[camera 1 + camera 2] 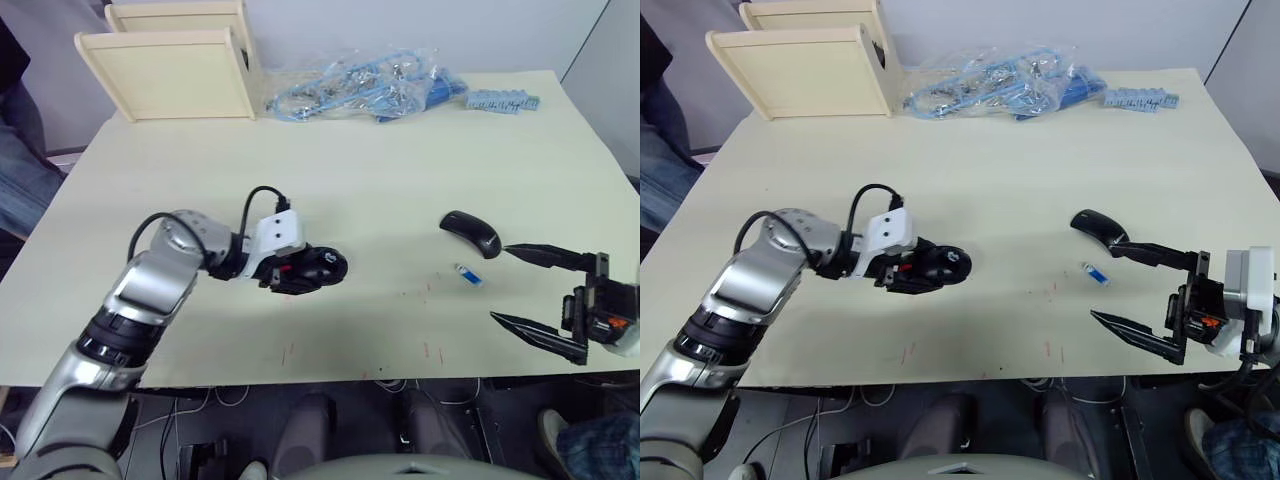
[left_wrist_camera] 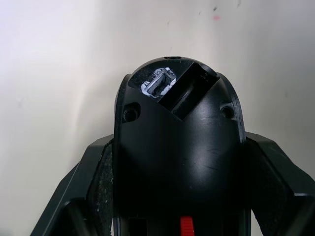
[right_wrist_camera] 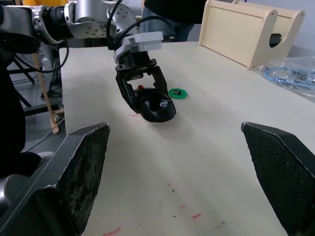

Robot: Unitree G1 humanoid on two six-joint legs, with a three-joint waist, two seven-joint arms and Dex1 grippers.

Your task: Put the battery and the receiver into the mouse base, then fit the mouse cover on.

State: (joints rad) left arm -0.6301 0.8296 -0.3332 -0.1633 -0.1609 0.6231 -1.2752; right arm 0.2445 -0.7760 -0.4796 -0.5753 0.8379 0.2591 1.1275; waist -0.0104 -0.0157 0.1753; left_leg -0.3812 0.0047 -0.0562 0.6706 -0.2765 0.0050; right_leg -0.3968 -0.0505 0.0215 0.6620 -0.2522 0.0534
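My left gripper [image 1: 322, 268] is shut on the black mouse base [image 1: 318, 266], holding it low over the table left of centre. The left wrist view shows the mouse base [image 2: 177, 147] between my fingers [image 2: 275, 172], with a small silver plug, seemingly the receiver [image 2: 158, 86], in a slot at its far end. The slim blue battery [image 1: 467, 274] lies flat on the table to the right. Just behind it rests the glossy black mouse cover [image 1: 472, 234]. My right gripper [image 1: 499, 284] stands wide open and empty, its fingertips well above the table.
A pale wooden rack [image 1: 170, 70] stands at the back left. A plastic bag of blue cables [image 1: 360, 85] and a blue part [image 1: 500, 100] lie along the far edge. A small green disc [image 3: 178, 93] lies beside the mouse base. A person [image 1: 15, 150] stands at the left.
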